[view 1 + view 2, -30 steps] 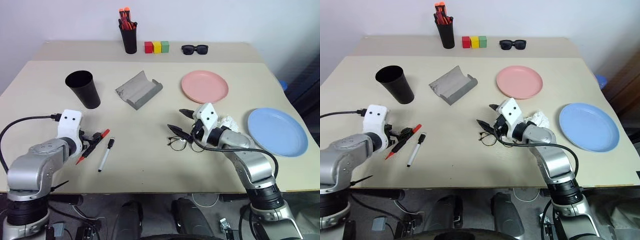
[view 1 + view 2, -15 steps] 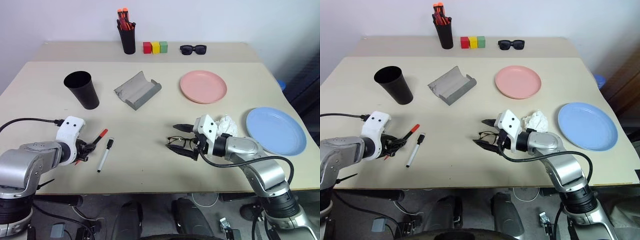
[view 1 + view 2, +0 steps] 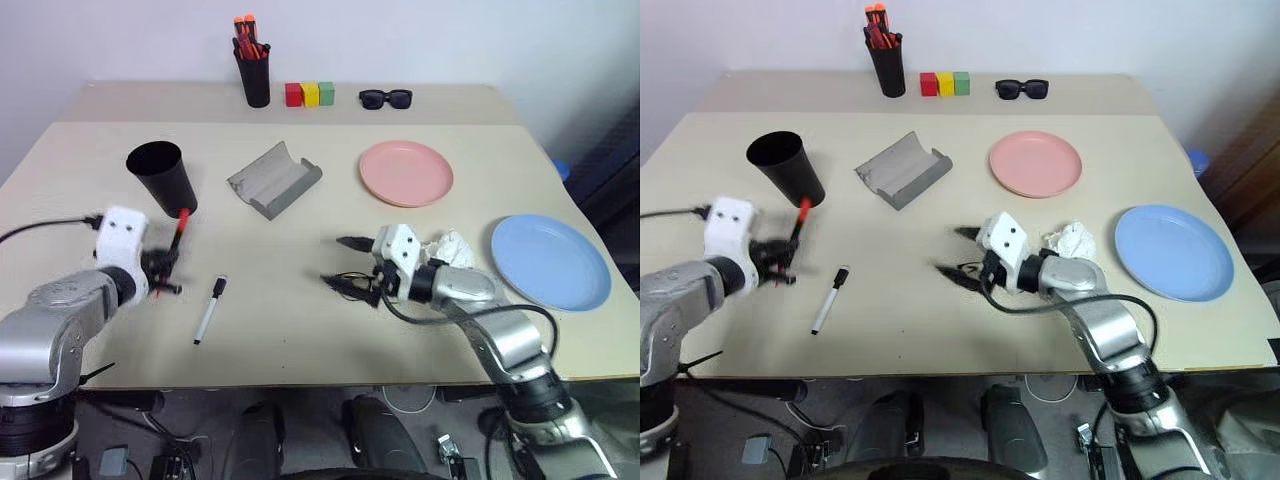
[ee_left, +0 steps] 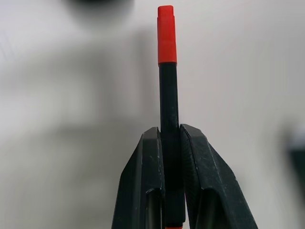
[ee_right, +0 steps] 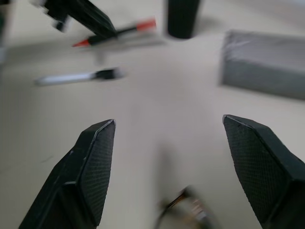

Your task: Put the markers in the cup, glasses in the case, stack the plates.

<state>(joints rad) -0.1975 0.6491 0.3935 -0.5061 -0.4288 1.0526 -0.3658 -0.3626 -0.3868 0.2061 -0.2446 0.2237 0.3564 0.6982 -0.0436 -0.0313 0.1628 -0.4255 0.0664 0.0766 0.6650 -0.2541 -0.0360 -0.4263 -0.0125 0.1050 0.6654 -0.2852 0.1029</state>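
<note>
Red-ended black marker [image 4: 168, 124] clamped in left claw [image 4: 170, 143], near cup [image 3: 162, 176]

No text, label, brand, number or sign can be read anywhere in these views.

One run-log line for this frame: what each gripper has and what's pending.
left gripper: shut on red-ended marker, lifted | right gripper: open above glasses | white marker: on table | plates: unstacked
</note>
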